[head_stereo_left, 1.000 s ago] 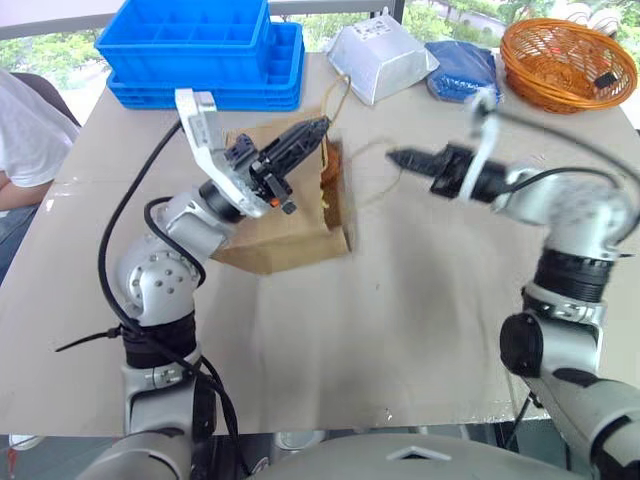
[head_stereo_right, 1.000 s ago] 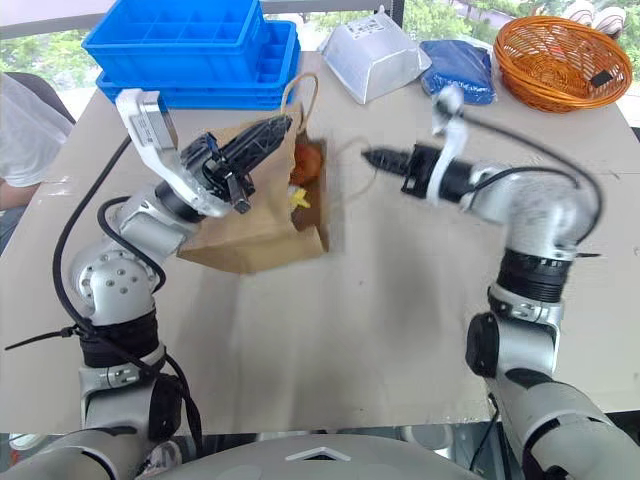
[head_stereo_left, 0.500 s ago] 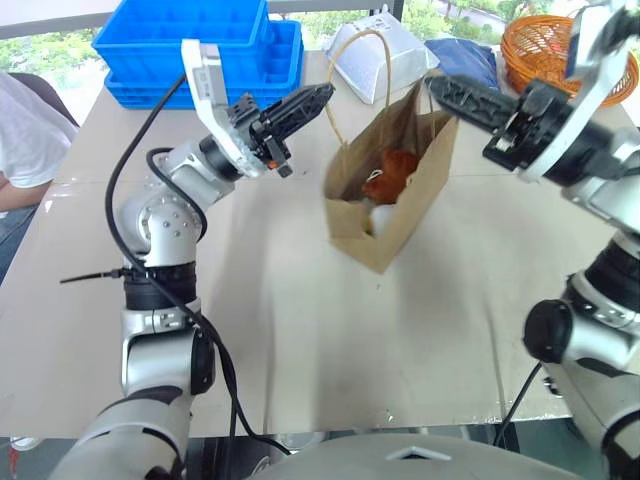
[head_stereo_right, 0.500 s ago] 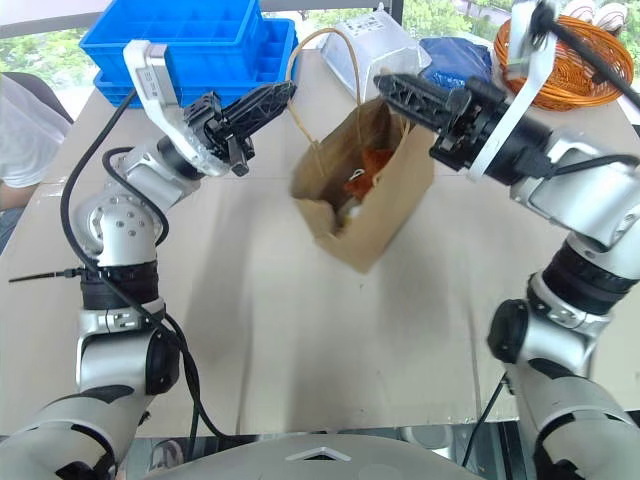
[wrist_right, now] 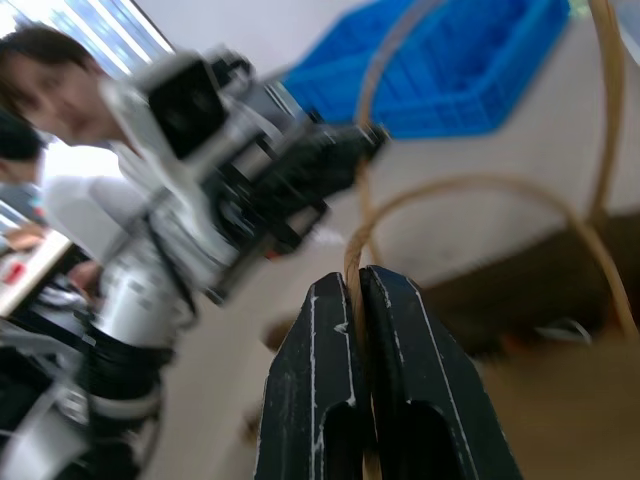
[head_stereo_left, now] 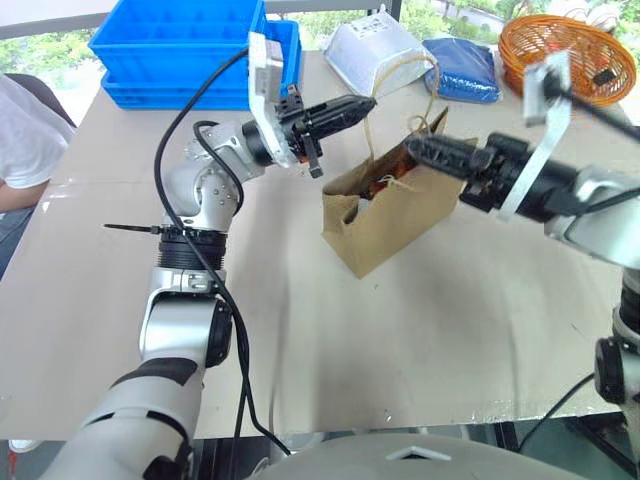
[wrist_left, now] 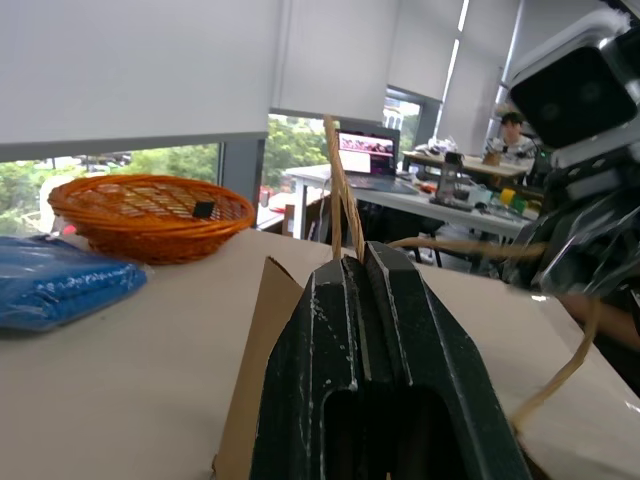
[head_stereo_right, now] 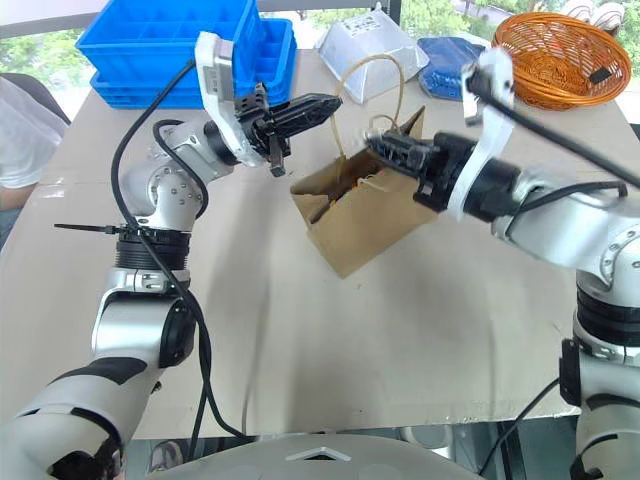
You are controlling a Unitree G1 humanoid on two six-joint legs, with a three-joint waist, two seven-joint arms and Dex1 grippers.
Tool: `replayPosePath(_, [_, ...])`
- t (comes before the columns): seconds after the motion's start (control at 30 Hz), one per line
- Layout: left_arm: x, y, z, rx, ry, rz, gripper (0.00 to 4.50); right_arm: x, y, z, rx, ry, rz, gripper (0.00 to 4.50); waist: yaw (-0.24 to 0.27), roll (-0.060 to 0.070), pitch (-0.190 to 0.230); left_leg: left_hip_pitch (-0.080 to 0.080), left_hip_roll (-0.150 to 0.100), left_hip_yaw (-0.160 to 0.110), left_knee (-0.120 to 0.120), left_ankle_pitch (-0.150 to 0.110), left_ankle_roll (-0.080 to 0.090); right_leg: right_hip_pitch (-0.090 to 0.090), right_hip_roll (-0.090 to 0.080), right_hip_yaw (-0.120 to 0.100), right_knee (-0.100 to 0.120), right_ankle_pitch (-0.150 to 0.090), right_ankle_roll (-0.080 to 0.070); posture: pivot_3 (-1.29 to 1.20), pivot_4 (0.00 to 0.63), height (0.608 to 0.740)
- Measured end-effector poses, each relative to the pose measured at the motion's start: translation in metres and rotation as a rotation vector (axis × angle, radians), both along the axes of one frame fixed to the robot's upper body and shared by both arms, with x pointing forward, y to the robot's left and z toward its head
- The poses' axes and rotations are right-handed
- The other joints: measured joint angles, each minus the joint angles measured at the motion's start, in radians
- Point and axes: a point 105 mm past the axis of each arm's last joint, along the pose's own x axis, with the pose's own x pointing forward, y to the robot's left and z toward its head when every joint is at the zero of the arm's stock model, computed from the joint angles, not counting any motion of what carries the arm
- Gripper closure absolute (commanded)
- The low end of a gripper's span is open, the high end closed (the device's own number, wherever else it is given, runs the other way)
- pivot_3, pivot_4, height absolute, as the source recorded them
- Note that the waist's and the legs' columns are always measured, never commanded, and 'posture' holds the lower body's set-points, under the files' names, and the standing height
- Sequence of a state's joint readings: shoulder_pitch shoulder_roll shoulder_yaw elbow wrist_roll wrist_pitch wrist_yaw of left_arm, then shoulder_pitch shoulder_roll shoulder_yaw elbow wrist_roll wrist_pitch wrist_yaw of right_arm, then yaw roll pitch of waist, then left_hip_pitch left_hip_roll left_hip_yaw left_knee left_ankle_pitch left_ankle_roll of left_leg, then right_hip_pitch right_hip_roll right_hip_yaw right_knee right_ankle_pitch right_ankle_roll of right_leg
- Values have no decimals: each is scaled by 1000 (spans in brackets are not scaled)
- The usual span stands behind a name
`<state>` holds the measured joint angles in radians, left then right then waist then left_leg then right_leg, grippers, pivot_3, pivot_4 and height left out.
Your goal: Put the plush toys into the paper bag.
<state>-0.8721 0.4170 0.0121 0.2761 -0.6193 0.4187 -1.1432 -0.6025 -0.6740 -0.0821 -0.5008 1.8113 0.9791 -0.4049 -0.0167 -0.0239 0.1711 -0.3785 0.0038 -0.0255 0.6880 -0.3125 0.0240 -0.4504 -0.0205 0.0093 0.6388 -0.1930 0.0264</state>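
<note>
Head cams, count: one paper bag (head_stereo_left: 385, 215) on the table (head_stereo_left: 450, 330), two looped cord handles, two grippers. Also two stacked blue crates (head_stereo_left: 180, 50), one silver pouch (head_stereo_left: 380, 55), one blue packet (head_stereo_left: 465, 70), one orange basket (head_stereo_left: 565, 55) along the far edge, and a person's white sleeve (head_stereo_left: 25, 130) at the table's left.
Head cams, toys: something orange-brown (head_stereo_left: 385, 185) and a bit of white peek out of the bag mouth, can't make out more.
Head cams, claws: left gripper (head_stereo_left: 368, 101) is clamped tight on the tall handle (head_stereo_right: 372, 80) just above the bag; right gripper (head_stereo_left: 412, 148) is pinched onto the other handle at the bag's top edge.
Left wrist cam: fingers (wrist_left: 400, 310) squeezed together on a cord rising straight between them, bag corner just behind.
Right wrist cam: fingers (wrist_right: 400, 330) pressed together on a cord loop, left gripper right beyond.
Versus half a second ago: bag sits lower and more tipped, right gripper has dropped down and closer to the mouth, left gripper has moved right with the handle.
</note>
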Motion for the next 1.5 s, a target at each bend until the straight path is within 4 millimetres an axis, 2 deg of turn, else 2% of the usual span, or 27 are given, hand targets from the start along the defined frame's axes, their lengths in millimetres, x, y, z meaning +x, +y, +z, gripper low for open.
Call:
replayPosePath(0.03, [-2, 0, -7, 28, 26, -7, 4500, 0, 1, -3, -21, -21, 2, 4472, -1, 0, 0, 0, 0, 0, 0, 0, 0, 0, 1, 1, 0, 0, 0, 0, 150, 740])
replayPosePath(0.07, [-3, 6, -17, 72, 73, -4, 3764, -1, 2, -4, -54, -62, 7, 4500, -3, 0, 0, 0, 1, 0, 0, 0, 0, 0, 1, 1, 0, 0, 0, 0, 150, 740])
replayPosePath(0.1, [-2, 11, -21, 89, 95, 8, 3514, -1, 1, -3, -72, -82, 7, 4245, -3, 0, 0, 1, 1, 0, 0, 0, 0, 0, 2, 1, 0, 0, 0, 0, 150, 740])
replayPosePath(0.17, [-4, 26, -29, 130, 153, 30, 2676, -2, -5, -3, -147, -160, 10, 3701, 0, 0, 0, 1, 1, -1, 0, 0, 0, 0, 2, -1, 0, 0, 0, 0, 150, 740])
replayPosePath(0.27, [-11, 44, -33, 129, 216, 60, 1306, -4, -15, -6, -153, -195, 22, 2329, 4, 0, 0, 0, 2, -2, 0, 0, 0, 0, 2, -1, -1, 0, 0, 0, 150, 740])
replayPosePath(0.33, [-17, 48, -34, 124, 242, 50, 294, -6, -17, -5, -147, -216, 40, 1301, 7, 0, 0, -1, 1, -2, 0, 0, 0, 0, 1, -1, -2, 0, 0, 0, 150, 740])
replayPosePath(0.37, [-20, 50, -34, 121, 249, 48, 60, -8, -18, -4, -142, -226, 48, 987, 7, 0, 0, -1, 1, -2, 0, 0, 0, 0, 1, -1, -2, 0, 0, 0, 150, 740])
replayPosePath(0.4, [-24, 54, -33, 122, 267, 44, 0, -13, -20, -2, -141, -249, 68, 346, 8, 0, 0, -1, 1, -2, 1, 0, 0, 0, 1, -1, -2, 0, 0, 0, 150, 740])
replayPosePath(0.43, [-27, 56, -33, 124, 275, 41, 0, -16, -21, -1, -142, -260, 78, 90, 7, 0, 0, -1, 1, -2, 1, 0, 0, 0, 1, -1, -2, 0, 0, 0, 150, 740])
replayPosePath(0.47, [-33, 58, -31, 123, 287, 30, 0, -22, -24, -1, -156, -280, 100, 36, 8, 0, 0, -1, 1, -2, 1, 0, 0, 0, 1, -1, -2, 0, 0, 0, 150, 740])
replayPosePath(0.57, [-45, 60, -29, 137, 291, 14, 0, -29, -30, -4, -177, -305, 128, 36, 7, 0, 0, 0, 1, -2, 0, 0, 0, 0, 1, 0, -2, 0, 0, 0, 150, 740])
replayPosePath(0.73, [-58, 53, -42, 165, 287, 17, 0, -37, -33, 0, -171, -368, 158, 36, 6, 0, 0, 1, 1, -1, 1, 0, 0, 1, 1, 2, -1, 0, 0, 0, 150, 740])
replayPosePath(0.9, [-71, 51, -61, 195, 292, 24, 0, -42, -45, -13, -203, -338, 147, 36, 7, 0, 0, 1, 1, -1, 1, 0, 0, 1, 1, 3, -1, 0, 0, 0, 150, 740])
replayPosePath(1.0, [-76, 48, -64, 206, 269, 14, 0, -49, -48, -16, -219, -338, 156, 36, 9, 0, 0, 1, 1, -1, 1, 0, 0, 1, 1, 3, -1, 0, 0, 0, 150, 740])
replayPosePath(1.1, [-78, 45, -65, 221, 232, 27, 0, -53, -51, -21, -231, -336, 157, 36, 12, 0, 0, 2, 1, -1, 1, 0, 0, 2, 1, 3, -1, 0, 0, 0, 150, 740])
replayPosePath(1.3, [-78, 36, -88, 296, 163, 97, 0, -69, -54, -37, -335, -361, 212, 36, 17, 0, 0, 3, 1, 0, 1, 0, 0, 3, 2, 4, -1, 0, 0, 0, 150, 740])
replayPosePath(1.5, [-79, 23, -91, 290, 105, 135, 0, -75, -58, -45, -435, -422, 255, 36, 25, 0, 0, 5, 1, 3, 2, 0, 0, 4, 2, 4, 0, 0, 0, 0, 150, 740])
